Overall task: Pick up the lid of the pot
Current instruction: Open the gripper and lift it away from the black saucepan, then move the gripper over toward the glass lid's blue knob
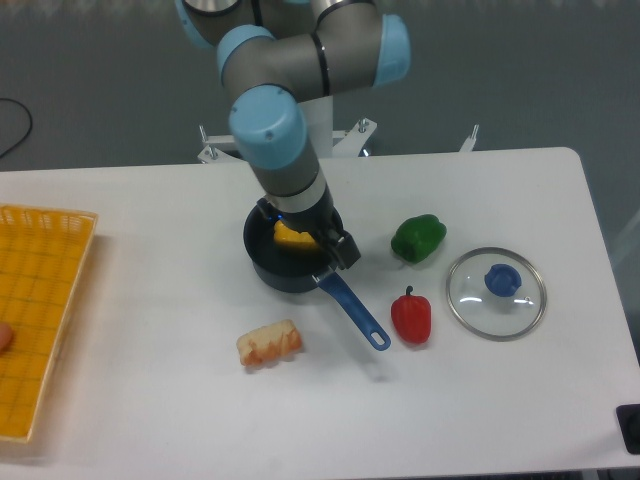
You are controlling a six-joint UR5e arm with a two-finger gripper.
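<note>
Nearest you, by the right edge of the view, a small black object (630,419) is partly cut off. On the left stands a bright yellow crate (20,405), its rim pale orange, with a rounded orange-brown item (5,336) inside, cut by the frame.

Next you have a tan, lumpy, bread-like piece (269,343) and, to its right, a glossy red pepper (411,318) with a dark stem. Between them, the smooth dark-blue handle (352,309) slants towards you from the round black pan (285,275); its end has a hole.

Your pot lid (478,315) lies on the table to the right of the red pepper, apart from the pan: a disc of clear glass with a shiny metal rim and a round blue knob (503,280).

Your pincer (305,236) is over the pan, its fingers spread and released, with something yellow (290,238) showing in the pan beneath. The arm (275,125) above it is grey with pale-blue joint caps. The wrinkled, dark-green pepper (419,238) sits beyond the pan's right side.

The white tabletop (150,400) has a soft sheen. Along its far side you can see pale metal brackets (355,138), then a dark grey backdrop (520,70) and a thin black cable (27,118) curling at left.
</note>
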